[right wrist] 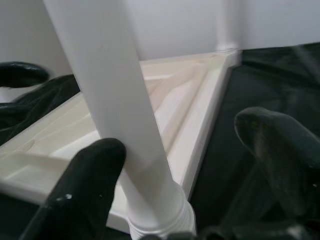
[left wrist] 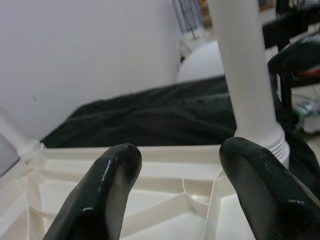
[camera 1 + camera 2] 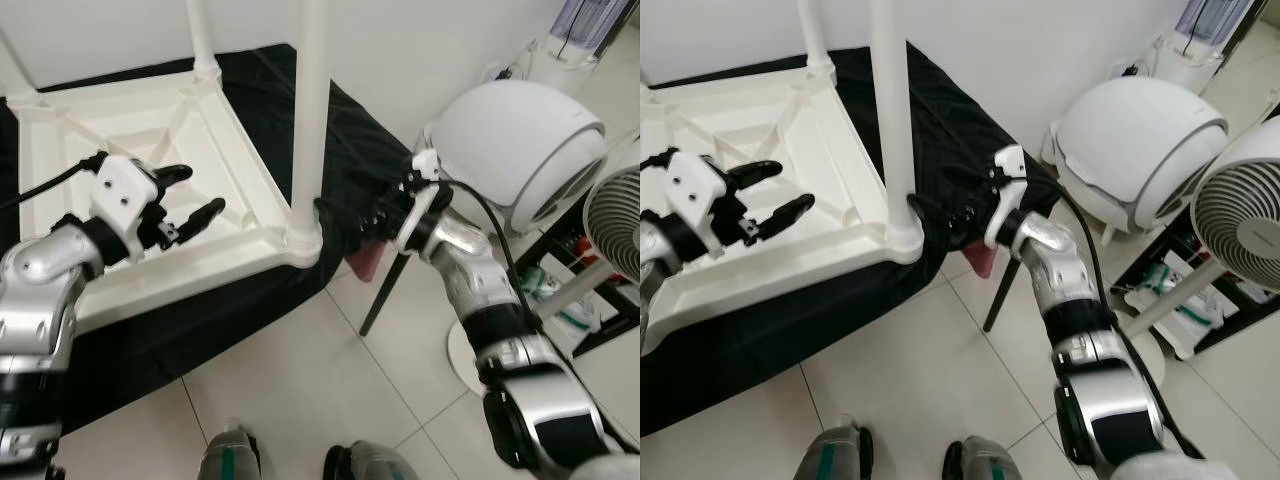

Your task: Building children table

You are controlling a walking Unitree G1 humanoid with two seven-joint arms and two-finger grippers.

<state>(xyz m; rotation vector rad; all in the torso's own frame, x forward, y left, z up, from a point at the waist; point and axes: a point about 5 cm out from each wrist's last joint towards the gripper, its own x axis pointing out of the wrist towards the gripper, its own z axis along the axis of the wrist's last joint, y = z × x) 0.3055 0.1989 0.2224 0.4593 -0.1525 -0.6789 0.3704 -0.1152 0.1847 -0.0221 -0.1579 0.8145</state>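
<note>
A black cloth (image 3: pixel 250 290) covers a low surface beside a white wall, on a floor of pale tiles (image 3: pixel 330 400). On the cloth lies the white children table (image 3: pixel 150 140), upside down, with its legs pointing up. The left pincer (image 3: pixel 185 195) hovers over the ribbed underside, its two fingers open and holding nothing. The right pincer (image 1: pixel 185 165) is open beside the base of the near corner leg (image 3: pixel 310 110), one finger (image 1: pixel 85 190) touching it. A round white appliance (image 3: pixel 520 150) and a fan (image 3: pixel 620 215) stand to the right.
</note>
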